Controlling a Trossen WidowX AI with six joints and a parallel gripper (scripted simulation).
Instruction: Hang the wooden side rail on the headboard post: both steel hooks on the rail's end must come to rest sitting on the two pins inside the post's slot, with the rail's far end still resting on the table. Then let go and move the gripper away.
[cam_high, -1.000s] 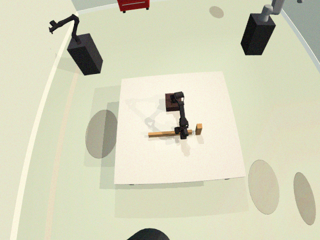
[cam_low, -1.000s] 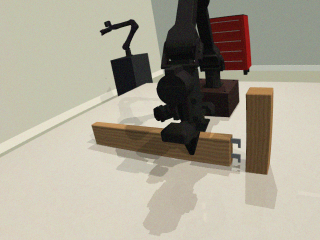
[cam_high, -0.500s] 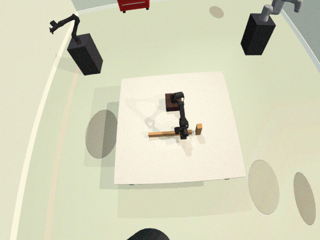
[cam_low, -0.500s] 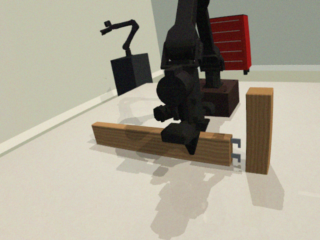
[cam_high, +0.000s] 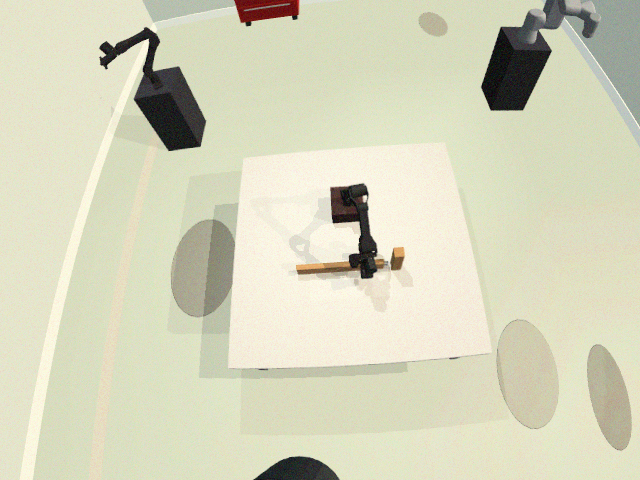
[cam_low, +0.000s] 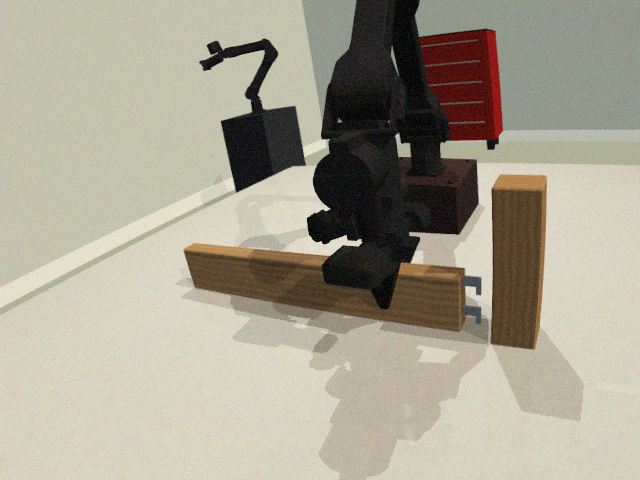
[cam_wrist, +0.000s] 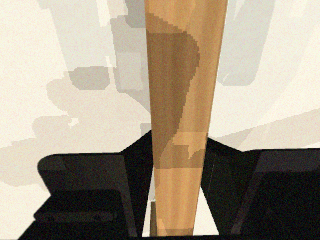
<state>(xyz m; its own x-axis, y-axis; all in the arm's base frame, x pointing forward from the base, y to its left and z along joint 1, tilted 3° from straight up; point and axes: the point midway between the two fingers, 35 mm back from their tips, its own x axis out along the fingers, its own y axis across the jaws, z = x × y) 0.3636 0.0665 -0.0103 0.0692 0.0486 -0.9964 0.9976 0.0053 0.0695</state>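
Note:
The wooden side rail (cam_high: 323, 267) (cam_low: 429, 297) (cam_wrist: 180, 100) runs lengthwise toward the headboard post. My gripper (cam_high: 368, 268) (cam_low: 398, 272) (cam_wrist: 169, 133) is shut on the rail, one finger on each side, nearer the hook end. Two grey steel hooks, the upper one (cam_low: 473, 282) and the lower one (cam_low: 473, 313), stick out of the rail's end, pointing down. They are a short gap from the upright post (cam_high: 397, 258) (cam_low: 516, 268) and outside it. The hook end looks slightly above the table; whether the far end touches it is unclear. The post's slot and pins are hidden.
The arm's dark base block (cam_high: 343, 209) (cam_low: 434, 204) stands on the white table (cam_high: 289, 330) (cam_low: 155, 392), behind the rail. Two other arms on black pedestals (cam_high: 173, 111) (cam_high: 516, 72) and a red cabinet (cam_high: 266, 7) (cam_low: 465, 87) stand beyond the table.

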